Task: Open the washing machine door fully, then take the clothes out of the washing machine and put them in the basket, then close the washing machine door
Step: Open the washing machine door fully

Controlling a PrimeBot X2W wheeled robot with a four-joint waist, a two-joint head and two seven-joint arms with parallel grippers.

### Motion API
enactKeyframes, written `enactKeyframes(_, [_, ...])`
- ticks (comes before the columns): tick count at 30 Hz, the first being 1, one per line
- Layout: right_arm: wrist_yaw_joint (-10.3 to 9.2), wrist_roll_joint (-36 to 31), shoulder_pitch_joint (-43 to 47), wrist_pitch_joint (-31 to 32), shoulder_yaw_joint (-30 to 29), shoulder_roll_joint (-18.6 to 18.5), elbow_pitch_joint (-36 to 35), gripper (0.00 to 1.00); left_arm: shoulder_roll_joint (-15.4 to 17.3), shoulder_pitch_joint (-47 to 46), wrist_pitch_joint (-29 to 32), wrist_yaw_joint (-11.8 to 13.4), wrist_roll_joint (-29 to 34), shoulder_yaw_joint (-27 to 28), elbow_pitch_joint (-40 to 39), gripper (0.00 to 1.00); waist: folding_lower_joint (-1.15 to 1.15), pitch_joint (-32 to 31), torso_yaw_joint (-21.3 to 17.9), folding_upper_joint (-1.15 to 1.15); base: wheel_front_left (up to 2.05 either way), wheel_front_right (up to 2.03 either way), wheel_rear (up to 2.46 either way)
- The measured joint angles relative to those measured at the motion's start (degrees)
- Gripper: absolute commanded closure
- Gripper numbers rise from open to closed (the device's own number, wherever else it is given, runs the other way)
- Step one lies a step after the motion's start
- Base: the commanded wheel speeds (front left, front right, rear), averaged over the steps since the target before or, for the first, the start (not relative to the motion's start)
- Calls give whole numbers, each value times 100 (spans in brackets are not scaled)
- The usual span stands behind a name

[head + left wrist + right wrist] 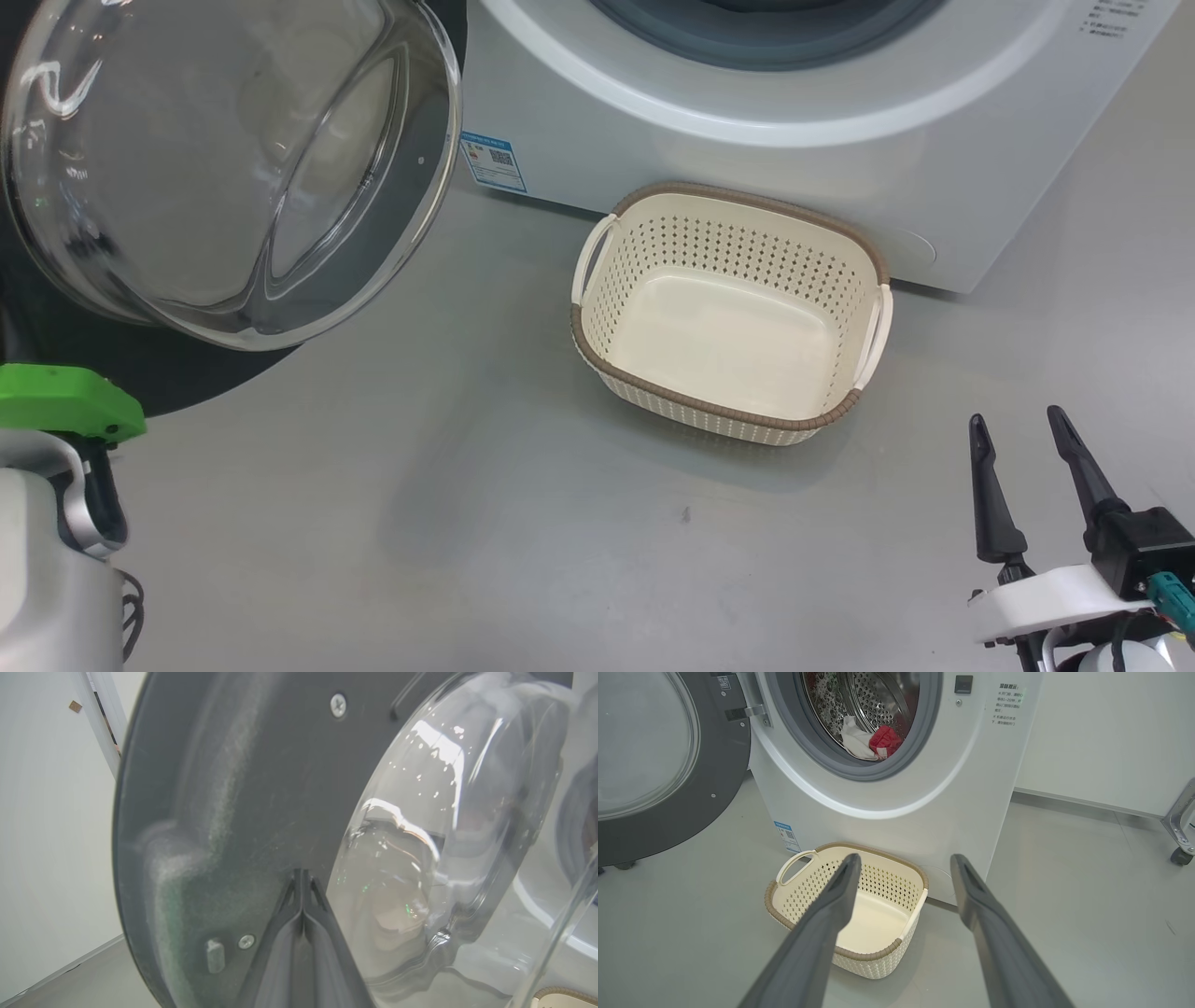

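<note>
The left pincer [302,877] is clamped shut on nothing, its tips at the matte grey inner rim of the washing machine door [210,788], which stands open with glare on its bulging glass. The right pincer [1016,417] gapes wide and holds nothing. Red and white clothes [878,742] lie partly hidden behind the rubber gasket [817,760] inside the washing machine [887,821]. The cream perforated basket [719,415] sits on the floor [467,513] just before it.

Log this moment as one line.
washing machine door: open | left gripper: shut, at door rim | right gripper: open, empty | clothes: inside washing machine | basket: empty
</note>
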Motion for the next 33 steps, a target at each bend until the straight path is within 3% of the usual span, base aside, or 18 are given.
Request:
enactKeyframes(14, [10,0,-62,0,-11,15,60,0,-46,115,-15,43,105,134,-8,100,0,-76,-72,0,0,0,0])
enactKeyframes(27, [1,1,-55,0,-93,55,100,0,-678,929,-16,30,450,4,-1065,100,0,-261,-12,0,0,0,0])
enactKeyframes(33, [2,1,-51,0,-49,77,129,0,-881,1432,-16,-159,567,-307,-1535,100,0,-375,24,0,0,0,0])
